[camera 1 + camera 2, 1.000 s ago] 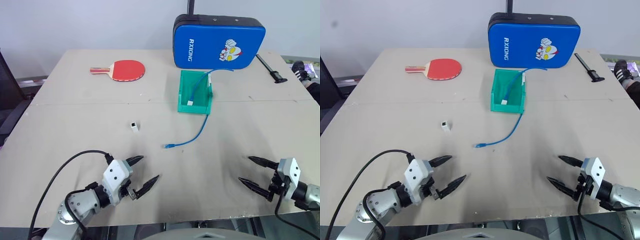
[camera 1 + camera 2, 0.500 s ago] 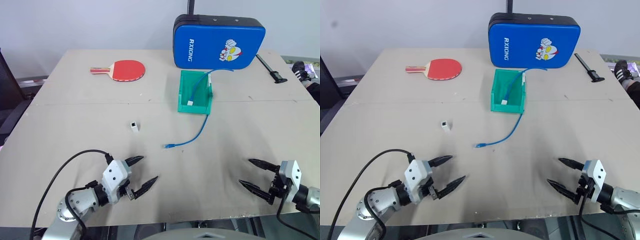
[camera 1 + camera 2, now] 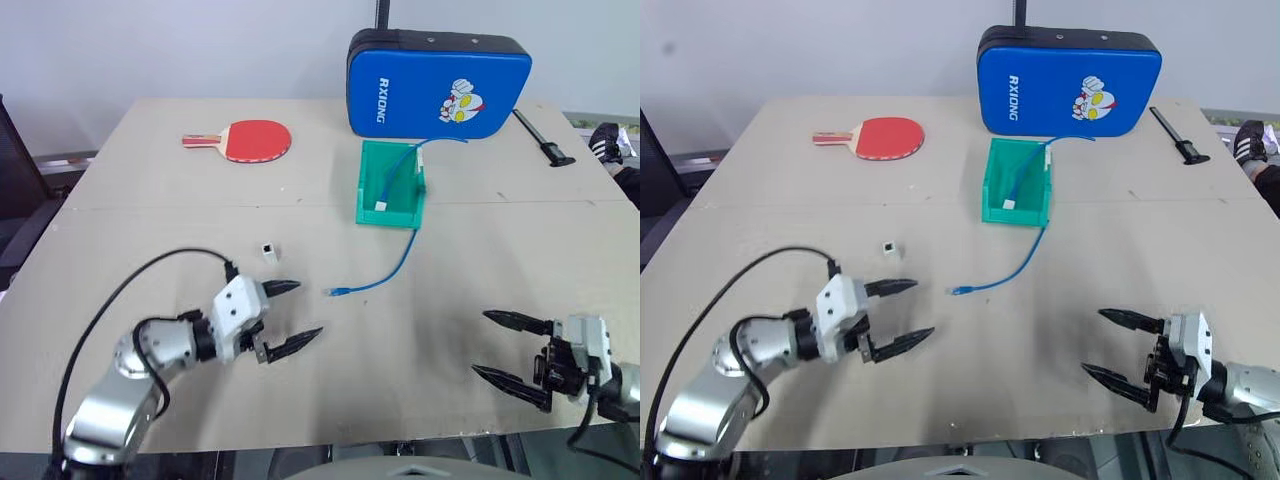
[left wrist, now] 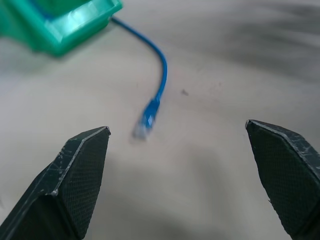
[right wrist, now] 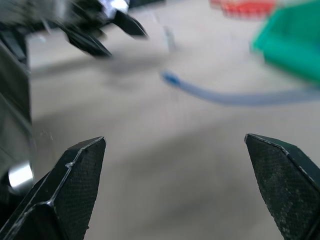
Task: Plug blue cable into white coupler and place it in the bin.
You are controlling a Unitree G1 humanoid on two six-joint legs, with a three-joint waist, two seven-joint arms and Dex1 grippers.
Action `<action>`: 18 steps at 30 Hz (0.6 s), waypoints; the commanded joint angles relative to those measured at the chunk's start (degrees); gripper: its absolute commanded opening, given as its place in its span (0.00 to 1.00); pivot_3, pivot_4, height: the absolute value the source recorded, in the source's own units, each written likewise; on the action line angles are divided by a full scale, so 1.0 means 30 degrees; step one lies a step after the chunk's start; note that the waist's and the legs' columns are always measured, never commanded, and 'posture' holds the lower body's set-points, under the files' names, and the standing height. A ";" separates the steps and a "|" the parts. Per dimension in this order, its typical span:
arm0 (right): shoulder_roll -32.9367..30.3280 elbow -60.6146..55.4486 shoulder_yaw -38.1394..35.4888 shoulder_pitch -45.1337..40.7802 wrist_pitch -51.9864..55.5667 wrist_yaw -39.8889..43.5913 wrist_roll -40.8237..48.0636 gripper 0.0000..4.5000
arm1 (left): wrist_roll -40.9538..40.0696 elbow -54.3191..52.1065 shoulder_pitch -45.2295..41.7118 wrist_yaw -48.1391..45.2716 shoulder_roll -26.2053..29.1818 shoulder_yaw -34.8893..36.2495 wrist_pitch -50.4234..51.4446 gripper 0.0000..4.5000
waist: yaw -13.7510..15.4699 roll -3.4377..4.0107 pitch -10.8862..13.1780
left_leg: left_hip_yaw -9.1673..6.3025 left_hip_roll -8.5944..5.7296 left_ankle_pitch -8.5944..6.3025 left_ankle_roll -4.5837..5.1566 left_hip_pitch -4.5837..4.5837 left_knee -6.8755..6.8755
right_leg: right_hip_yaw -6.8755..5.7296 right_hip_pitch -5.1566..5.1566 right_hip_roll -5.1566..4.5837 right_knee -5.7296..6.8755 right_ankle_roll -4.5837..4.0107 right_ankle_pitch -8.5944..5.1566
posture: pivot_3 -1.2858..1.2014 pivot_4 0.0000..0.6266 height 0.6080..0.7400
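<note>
The green bin (image 3: 389,196) sits in the upper middle. One end of the blue cable (image 3: 390,268) lies inside it; the thin cable curls out to a small plug mid-picture. The tiny white coupler (image 3: 268,251) sits left of the plug. The left gripper (image 3: 290,315) and right gripper (image 3: 505,347) are spread wide, holding nothing.

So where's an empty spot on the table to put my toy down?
Bare board lies between the left gripper and right gripper, below the blue cable. Also left of the white coupler, under the paddle. It's crowded around the bin and blue case.
</note>
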 commanded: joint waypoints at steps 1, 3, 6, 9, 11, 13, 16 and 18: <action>-0.0418 -0.1095 -0.0545 -0.0710 0.0913 0.0067 0.1196 0.98 | 0.0673 0.1332 -0.1565 -0.1373 0.0359 -0.0971 -0.0675 1.00 | -0.0020 0.0001 0.0002 | 0.0003 -0.0001 0.0000 -0.0001 -0.0001 -0.0001 | 0.0004 -0.0001 0.0001 -0.0006 0.0000 0.0000 | 0.52 0.24 0.41; -0.0512 -0.1124 -0.0401 -0.1176 0.1207 -0.0013 0.1164 0.98 | 0.1024 0.2403 -0.2793 -0.1903 0.0294 -0.1554 -0.0772 1.00 | 0.0018 -0.0007 0.0009 | 0.0000 -0.0006 0.0001 -0.0002 -0.0003 -0.0001 | 0.0005 0.0000 0.0007 -0.0010 0.0001 0.0001 | 0.52 0.24 0.41; -0.0464 -0.1097 -0.0395 -0.1659 0.1493 -0.0201 0.1114 0.98 | 0.1584 0.3988 -0.4734 -0.2902 0.0235 -0.2505 -0.0808 1.00 | 0.0064 -0.0016 0.0010 | -0.0002 -0.0007 0.0001 -0.0002 -0.0002 -0.0002 | 0.0004 0.0001 0.0008 -0.0009 0.0002 0.0003 | 0.52 0.24 0.41; -0.0316 -0.1362 -0.0608 -0.1450 0.1603 -0.0462 0.1083 0.98 | 0.2231 0.5424 -0.6564 -0.4272 0.0628 -0.3524 -0.0736 1.00 | 0.0184 -0.0021 0.0012 | -0.0003 -0.0019 0.0002 -0.0003 -0.0008 0.0000 | -0.0009 0.0001 0.0012 -0.0004 0.0002 0.0003 | 0.52 0.24 0.41; -0.0189 -0.1516 -0.0716 -0.1220 0.1556 -0.0604 0.1013 0.98 | 0.2817 0.6161 -0.7392 -0.4969 0.0873 -0.4079 -0.0995 1.00 | 0.0189 -0.0019 0.0013 | 0.0002 -0.0017 0.0003 -0.0005 -0.0007 -0.0001 | -0.0005 0.0000 0.0013 -0.0004 0.0004 0.0004 | 0.52 0.24 0.41; -0.0019 -0.1644 -0.0756 -0.0986 0.1475 -0.0798 0.0970 0.98 | 0.3400 0.6769 -0.8206 -0.5478 0.1040 -0.4652 -0.0898 1.00 | 0.0208 -0.0020 0.0017 | 0.0009 -0.0021 0.0004 -0.0006 -0.0008 -0.0001 | -0.0005 0.0000 0.0016 -0.0006 0.0005 0.0004 | 0.52 0.24 0.41; 0.0313 -0.1889 -0.0679 -0.0688 0.1338 -0.1060 0.0827 0.98 | 0.4120 0.7187 -0.9382 -0.5872 0.0852 -0.5384 -0.0618 1.00 | 0.0242 -0.0034 0.0020 | 0.0011 -0.0023 0.0004 -0.0007 -0.0011 0.0000 | -0.0002 -0.0002 0.0018 -0.0005 0.0007 0.0004 | 0.52 0.24 0.41; 0.0528 -0.1994 -0.0637 -0.0550 0.1238 -0.1229 0.0694 0.98 | 0.4398 0.7194 -0.9911 -0.5833 0.0583 -0.5667 -0.0266 1.00 | 0.0272 -0.0036 0.0023 | 0.0009 -0.0022 0.0004 -0.0007 -0.0010 0.0001 | -0.0002 -0.0001 0.0019 -0.0003 0.0008 0.0005 | 0.52 0.24 0.41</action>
